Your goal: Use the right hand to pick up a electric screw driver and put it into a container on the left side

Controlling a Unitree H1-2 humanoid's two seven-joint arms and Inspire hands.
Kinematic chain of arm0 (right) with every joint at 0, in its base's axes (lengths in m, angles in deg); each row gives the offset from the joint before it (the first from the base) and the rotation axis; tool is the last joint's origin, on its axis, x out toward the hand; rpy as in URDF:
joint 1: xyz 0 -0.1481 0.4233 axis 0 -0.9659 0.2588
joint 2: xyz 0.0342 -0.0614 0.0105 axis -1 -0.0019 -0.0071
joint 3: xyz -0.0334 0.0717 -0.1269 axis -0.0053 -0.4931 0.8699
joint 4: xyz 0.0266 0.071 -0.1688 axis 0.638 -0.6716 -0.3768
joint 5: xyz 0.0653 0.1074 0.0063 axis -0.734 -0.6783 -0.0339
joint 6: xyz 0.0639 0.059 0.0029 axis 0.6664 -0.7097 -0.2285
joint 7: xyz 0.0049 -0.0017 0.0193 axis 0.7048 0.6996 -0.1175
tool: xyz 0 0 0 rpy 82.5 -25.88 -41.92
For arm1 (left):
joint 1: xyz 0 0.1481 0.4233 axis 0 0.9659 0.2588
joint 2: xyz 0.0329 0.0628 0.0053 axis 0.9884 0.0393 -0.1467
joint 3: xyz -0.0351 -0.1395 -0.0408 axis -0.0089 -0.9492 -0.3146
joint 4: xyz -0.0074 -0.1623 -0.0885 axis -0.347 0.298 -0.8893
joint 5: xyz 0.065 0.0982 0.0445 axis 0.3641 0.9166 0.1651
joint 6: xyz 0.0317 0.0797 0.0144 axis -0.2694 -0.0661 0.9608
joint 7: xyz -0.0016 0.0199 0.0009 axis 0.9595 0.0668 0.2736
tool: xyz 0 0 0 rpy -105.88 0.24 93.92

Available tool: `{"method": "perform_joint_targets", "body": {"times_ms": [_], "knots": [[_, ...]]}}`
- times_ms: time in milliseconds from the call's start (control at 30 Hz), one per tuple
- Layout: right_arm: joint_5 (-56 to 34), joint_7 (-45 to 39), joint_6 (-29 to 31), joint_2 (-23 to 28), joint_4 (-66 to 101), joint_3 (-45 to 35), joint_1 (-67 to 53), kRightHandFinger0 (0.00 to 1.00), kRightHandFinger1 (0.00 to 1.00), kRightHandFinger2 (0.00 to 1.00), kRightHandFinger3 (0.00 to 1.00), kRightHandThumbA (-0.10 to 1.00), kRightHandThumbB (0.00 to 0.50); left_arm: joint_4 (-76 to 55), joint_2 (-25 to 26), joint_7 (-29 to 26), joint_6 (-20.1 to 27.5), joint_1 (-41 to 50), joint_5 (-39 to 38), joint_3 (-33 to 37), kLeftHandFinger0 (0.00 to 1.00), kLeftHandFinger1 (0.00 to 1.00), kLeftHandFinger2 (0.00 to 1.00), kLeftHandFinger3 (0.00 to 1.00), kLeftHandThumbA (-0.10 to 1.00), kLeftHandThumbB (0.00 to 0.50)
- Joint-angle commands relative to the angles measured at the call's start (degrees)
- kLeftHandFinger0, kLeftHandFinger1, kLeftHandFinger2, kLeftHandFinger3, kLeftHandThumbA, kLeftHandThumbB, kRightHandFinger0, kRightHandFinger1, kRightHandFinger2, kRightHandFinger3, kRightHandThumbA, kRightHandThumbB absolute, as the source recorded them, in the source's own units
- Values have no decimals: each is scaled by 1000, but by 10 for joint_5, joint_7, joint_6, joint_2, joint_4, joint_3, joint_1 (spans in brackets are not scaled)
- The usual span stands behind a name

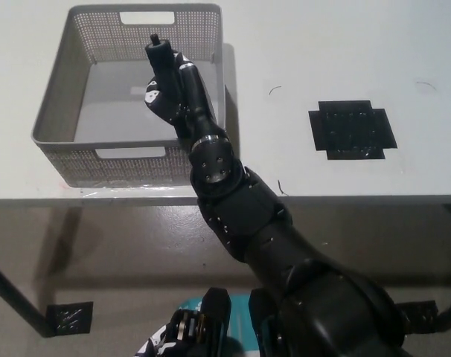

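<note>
right robot hand (170, 93) clamped on electric screwdriver (160, 56) over mesh basket (54, 104) | risk – released high, it could bounce or tip out – left robot hand barely showed

There is one camera, up on the robot's head. It looks steeply down at the white counter (322, 44) from quite near. The grey basket (54, 126) sits at 10 o'clock, a black patch (352, 128) at 2 o'clock, and the floor (121, 245) fills the lower part.
</note>
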Motion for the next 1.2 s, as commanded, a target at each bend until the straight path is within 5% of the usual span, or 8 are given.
{"method": "perform_joint_targets", "body": {"times_ms": [0, 100, 167, 267, 300, 533, 900, 1167], "knots": [[-16, 0, 42, 12, -13, -13, 16, 36, 465, 954, 939, -100, 133, -17, 14, 3, 22, 1, -3, 7, 968, 797, 767, 1000, 1000, 102], [-19, -2, 45, 15, -10, -15, 10, 230, 653, 1000, 961, -100, 166, -17, 14, 4, 22, 0, -1, 9, 961, 789, 760, 1000, 1000, 102], [-21, -12, 49, 19, -5, -14, 5, 421, 645, 851, 880, 174, 233, -16, 14, 7, 22, -2, -3, 11, 976, 790, 755, 1000, 1000, 104], [-22, -48, 65, 24, 5, -7, -4, 835, 1000, 1000, 1000, 535, 389, -18, 15, 10, 22, -1, -1, 12, 966, 781, 757, 1000, 1000, 105], [-20, -64, 67, 27, 8, -3, -6, 982, 1000, 1000, 1000, 650, 418, -18, 16, 11, 22, -2, 0, 14, 968, 780, 756, 1000, 1000, 95], [-3, -87, 63, 35, 20, 19, -13, 1000, 1000, 1000, 1000, 864, 438, -17, 19, 13, 22, 0, 4, 19, 961, 765, 751, 1000, 999, 95], [-2, -95, 49, 54, 86, 27, -30, 1000, 1000, 1000, 1000, 994, 410, -20, 20, 18, 17, 7, 22, 21, 929, 754, 753, 1000, 1000, 102], [-11, -118, -27, 86, 369, 15, -92, 1000, 1000, 1000, 1000, 1000, 410, -9, 21, 12, 22, 2, 22, 24, 935, 759, 764, 1000, 1000, 122]]}}
